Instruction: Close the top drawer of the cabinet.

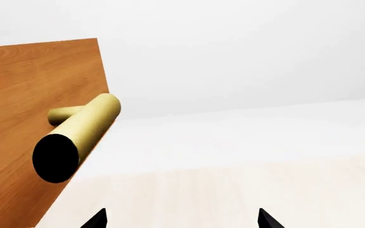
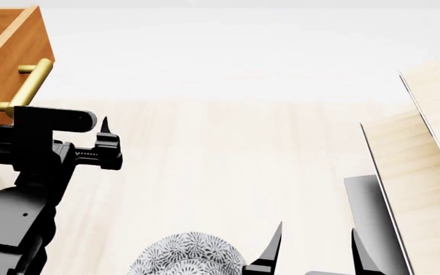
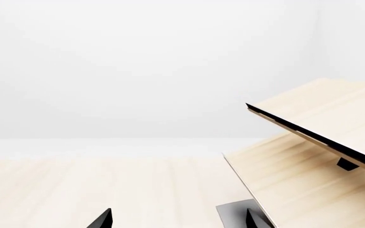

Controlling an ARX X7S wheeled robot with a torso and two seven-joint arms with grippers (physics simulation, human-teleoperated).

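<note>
Pale wood floor point(image 2: 228, 166), white backdrop.

Head view: top drawer point(image 2: 2, 69) at far left, pulled out, open box visible from above, brass handle point(image 2: 25, 86) on its front. Left gripper point(image 2: 101, 134) just beside the handle, close under its near end, not clearly touching; finger spread not readable here. Patterned bowl point(image 2: 185, 255) at bottom centre. Right gripper point(image 2: 315, 246) low at right, fingers apart, holding nothing. Pale tiered shelf point(image 2: 426, 143) at right edge.

Left wrist view: drawer front and handle seen end-on, close; both fingertips apart, nothing between, left gripper point(image 1: 182, 219) open.

Right wrist view: shelf boards ahead; right gripper point(image 3: 179, 219) tips spread, empty.
</note>
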